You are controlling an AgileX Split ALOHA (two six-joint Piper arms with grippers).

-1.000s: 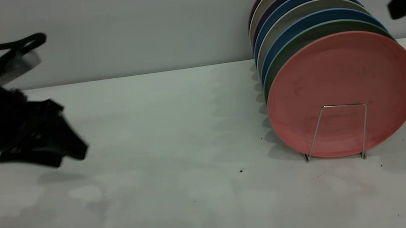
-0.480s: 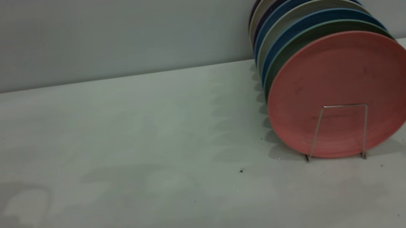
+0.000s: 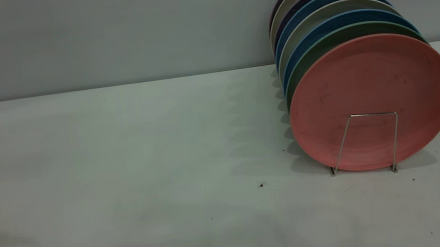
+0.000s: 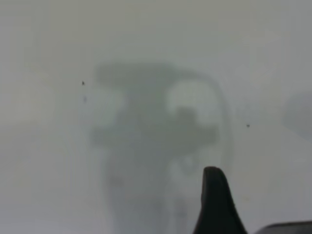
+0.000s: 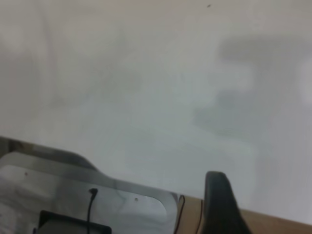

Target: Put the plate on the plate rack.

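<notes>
- Exterior view: the round salmon-pink matte plate (image 3: 370, 94) stands on edge in the thin silver wire plate rack (image 3: 365, 142), foremost of a row, on the white counter (image 3: 123, 151). Neither claw shows.
- It looks stiff, light and smooth; the upper rim seems the best hold.
- Left wrist view: one dark fingertip (image 4: 214, 204); I cannot tell the claw's state.
- Right wrist view: likewise, one fingertip (image 5: 219, 204), state unclear.

The round salmon-pink matte plate (image 3: 370, 94), faintly smudged, stands on edge, leaning slightly back, at the front of a row of plates, held behind the squared front loop of the thin silver wire plate rack (image 3: 365, 142), apparently fully seated.
</notes>
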